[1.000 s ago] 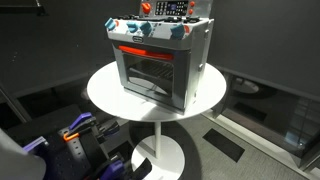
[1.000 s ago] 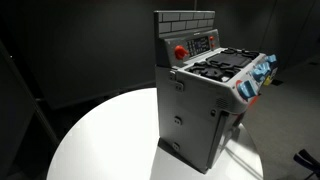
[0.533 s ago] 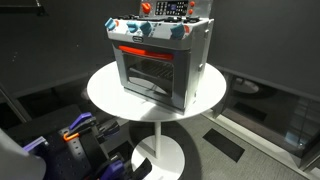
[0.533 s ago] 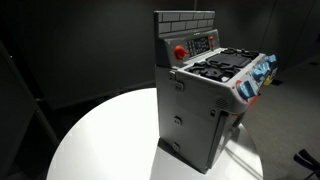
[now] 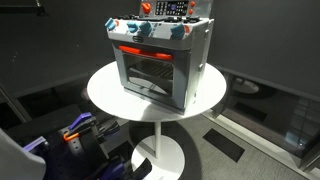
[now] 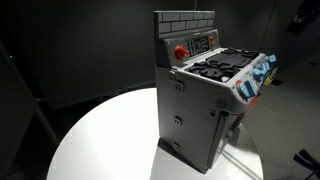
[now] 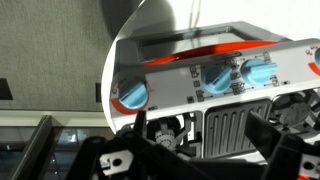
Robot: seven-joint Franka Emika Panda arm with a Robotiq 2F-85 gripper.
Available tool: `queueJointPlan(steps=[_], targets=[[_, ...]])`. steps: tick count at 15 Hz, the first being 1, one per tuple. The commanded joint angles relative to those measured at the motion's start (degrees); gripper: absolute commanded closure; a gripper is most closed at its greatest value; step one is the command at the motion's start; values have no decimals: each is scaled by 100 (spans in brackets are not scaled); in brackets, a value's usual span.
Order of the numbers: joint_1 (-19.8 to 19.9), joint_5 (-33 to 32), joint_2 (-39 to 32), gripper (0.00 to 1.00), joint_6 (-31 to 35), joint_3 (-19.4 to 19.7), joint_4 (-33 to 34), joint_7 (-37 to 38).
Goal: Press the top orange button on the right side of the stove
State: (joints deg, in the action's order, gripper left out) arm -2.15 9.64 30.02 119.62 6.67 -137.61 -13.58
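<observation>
Dark walls and a dark floor surround a round white table (image 5: 108, 95) (image 6: 95, 140) on a single white foot. The stove (image 5: 160, 62) (image 6: 205, 105) (image 7: 225, 85) stands on the tabletop, silver-grey and boxy, off-centre toward one edge. It has a glass door under an orange-red strip (image 5: 140, 50) (image 7: 190, 57), and blue-white knobs (image 5: 140, 30) (image 7: 133, 95) along the front. Black burner grates (image 6: 215, 66) sit on top. Its brick-patterned backboard (image 6: 185, 22) carries a round red control (image 6: 180, 51); print there is too small to read. The gripper (image 7: 195, 150) hangs above the cooktop's front edge, its black jaws spread wide and nothing between them. Purple-and-black equipment (image 5: 80, 135) sits low beside the table.
</observation>
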Motion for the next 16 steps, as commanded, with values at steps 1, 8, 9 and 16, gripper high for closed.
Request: queueJointPlan(steps=[1,8,9,16], targets=[[103,-171,-631,0,381,-221,490,380],[254,-778,-1778,0,1223,-512,1236,1221],[262,-869,-1947,0,1254,-537,1375,1342],[212,-1176,-2860,0,1161,-611,2302,1830]])
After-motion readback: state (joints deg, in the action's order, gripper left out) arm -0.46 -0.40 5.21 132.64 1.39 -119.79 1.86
